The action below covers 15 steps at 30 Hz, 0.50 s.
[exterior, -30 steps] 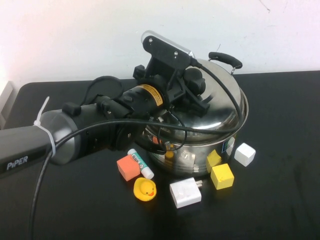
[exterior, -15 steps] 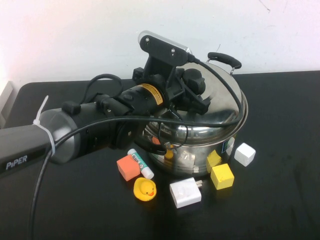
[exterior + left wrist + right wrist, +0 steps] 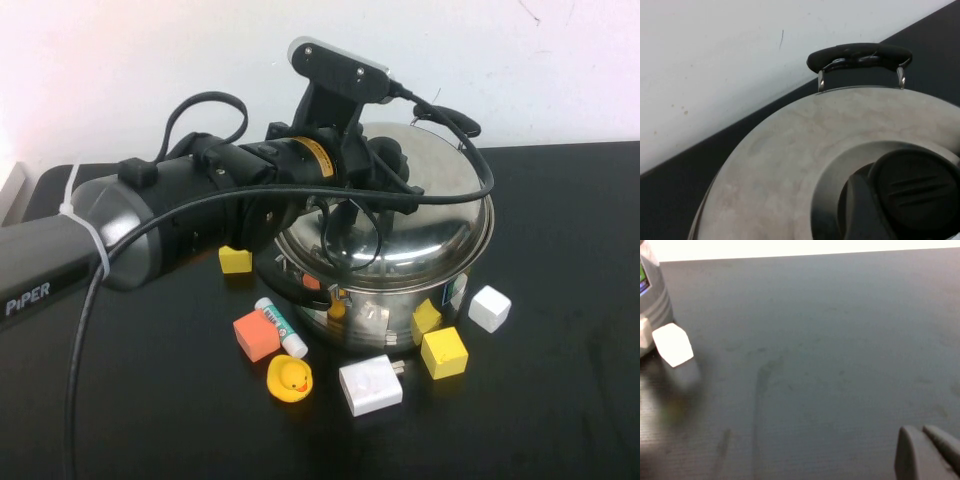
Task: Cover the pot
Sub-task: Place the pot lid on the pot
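Note:
The large steel pot (image 3: pixel 400 295) stands at the middle back of the black table, one black side handle (image 3: pixel 450 115) at its far side. The domed steel lid (image 3: pixel 440 215) sits on its rim. My left gripper (image 3: pixel 387 172) is over the lid's middle, shut on the lid's black knob (image 3: pixel 915 185); one finger (image 3: pixel 860 215) presses against the knob's side. The left wrist view shows the lid (image 3: pixel 780 170) and the far handle (image 3: pixel 860 52). My right gripper (image 3: pixel 927 450) is shut and empty, low over bare table to the right of the pot, out of the high view.
Toys lie before the pot: an orange block (image 3: pixel 256 334), a lip balm tube (image 3: pixel 281 327), a yellow duck (image 3: pixel 290 379), a white charger (image 3: pixel 370 385), yellow blocks (image 3: pixel 443 352) (image 3: pixel 236 260) and a white block (image 3: pixel 489 308) (image 3: pixel 674 344). A white wall stands behind.
The lid still sits on the pot's rim. My left arm has swung back and up, uncovering a yellow block left of the pot.

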Tool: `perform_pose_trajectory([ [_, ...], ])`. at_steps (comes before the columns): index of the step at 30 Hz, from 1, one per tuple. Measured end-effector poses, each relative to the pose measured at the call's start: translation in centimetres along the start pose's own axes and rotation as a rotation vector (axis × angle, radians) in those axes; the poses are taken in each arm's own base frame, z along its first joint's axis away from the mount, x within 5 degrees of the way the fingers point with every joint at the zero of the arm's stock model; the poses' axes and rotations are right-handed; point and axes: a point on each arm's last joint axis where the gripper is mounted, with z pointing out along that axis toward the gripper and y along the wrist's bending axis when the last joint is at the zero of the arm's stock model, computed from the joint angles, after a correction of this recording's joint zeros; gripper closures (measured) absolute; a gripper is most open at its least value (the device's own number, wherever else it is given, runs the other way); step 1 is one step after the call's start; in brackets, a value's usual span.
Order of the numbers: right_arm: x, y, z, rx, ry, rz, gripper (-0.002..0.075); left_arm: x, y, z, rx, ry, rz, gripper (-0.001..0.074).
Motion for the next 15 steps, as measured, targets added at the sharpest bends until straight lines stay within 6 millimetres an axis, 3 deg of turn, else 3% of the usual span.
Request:
perform_pose_trajectory([
  [15, 0.00, 0.00, 0.00, 0.000, 0.000, 0.000, 0.0728, -0.83, 0.04, -0.12, -0.003, 0.012, -0.004, 0.0401],
])
